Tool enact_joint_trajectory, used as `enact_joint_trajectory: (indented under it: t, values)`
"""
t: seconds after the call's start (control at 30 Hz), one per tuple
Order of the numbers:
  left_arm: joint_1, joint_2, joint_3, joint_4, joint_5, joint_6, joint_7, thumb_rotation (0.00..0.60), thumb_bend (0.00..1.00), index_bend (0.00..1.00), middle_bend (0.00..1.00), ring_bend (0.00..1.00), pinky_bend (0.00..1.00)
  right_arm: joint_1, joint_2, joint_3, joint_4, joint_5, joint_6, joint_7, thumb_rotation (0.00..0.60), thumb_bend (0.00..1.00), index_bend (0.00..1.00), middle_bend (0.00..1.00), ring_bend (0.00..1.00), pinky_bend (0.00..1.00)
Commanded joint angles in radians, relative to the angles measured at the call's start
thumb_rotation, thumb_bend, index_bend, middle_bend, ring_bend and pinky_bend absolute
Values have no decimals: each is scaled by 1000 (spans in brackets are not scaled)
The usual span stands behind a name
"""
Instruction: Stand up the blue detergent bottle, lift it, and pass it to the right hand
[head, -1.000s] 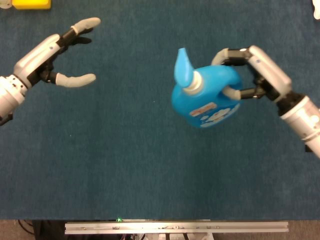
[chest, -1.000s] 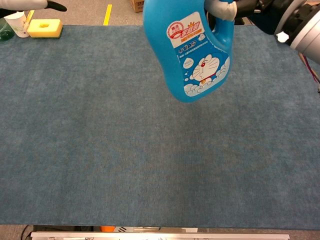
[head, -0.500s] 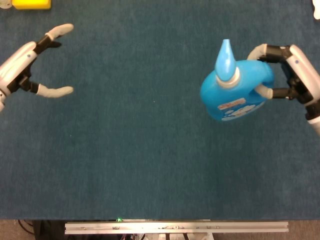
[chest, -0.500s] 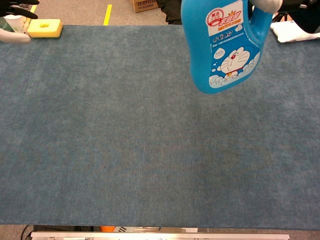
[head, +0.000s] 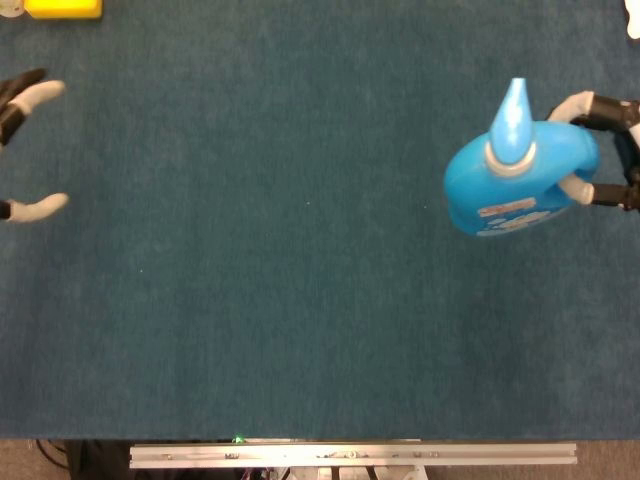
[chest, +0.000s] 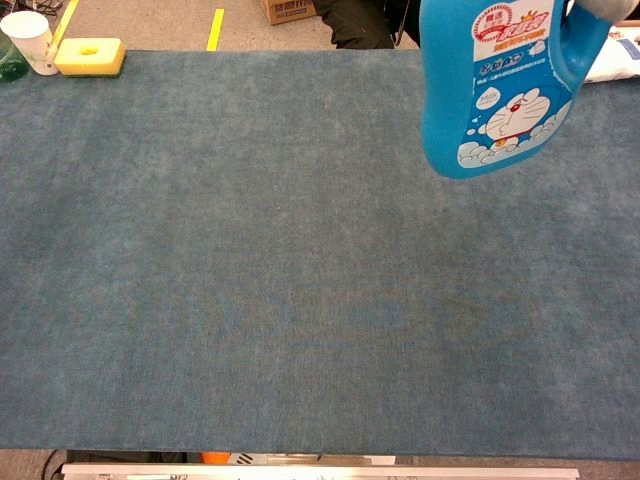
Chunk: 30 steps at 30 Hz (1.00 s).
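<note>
**Bottle held aloft at the right edge of the table**

The right hand (head: 605, 150) grips the blue bottle (head: 518, 180) by its handle at the far right of the head view, fingers wrapped through the loop, with most of the hand cut off by the frame edge. The bottle hangs upright and clear of the table (head: 300, 280), its pointed blue cap aimed up at the head camera (a grey collar shows just beneath the cap). In the chest view the bottle (chest: 495, 85) fills the upper right of the frame, label facing the camera with a cartoon cat and clouds near its rounded base; its top runs out of the picture, and the blue cloth lies well below it.

At the far left edge of the head view only the fingertips of the left hand (head: 25, 150) show, one pale tip above and one below, spread wide apart and holding nothing, well apart from the bottle.

A yellow sponge (chest: 90, 55) sits at the upper left corner of the table, with a white cup (chest: 28, 38) just beside it. White cloth (chest: 615, 60) shows at the right edge, partly behind the bottle.
</note>
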Motion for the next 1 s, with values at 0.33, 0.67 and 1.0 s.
enact_joint_trajectory:
  t: [0.33,0.67,1.0]
  values:
    - [175,-62,-38,-28,-61,183,163,600,194,94,32,0,106,-42,-23,-12,1,-19,66,4,600,444,617,580,529,607]
    - [196,-91,-70,-16,-45,179,197,600,193,103,40,0,106,-77,-21,-11,-12,-19,117,-6,600,443,617,580,529,607]
    - [201,-107,-100,-13,-25,168,209,600,194,108,42,0,106,-126,-11,-27,-11,-22,164,-35,600,443,617,580,529,607]
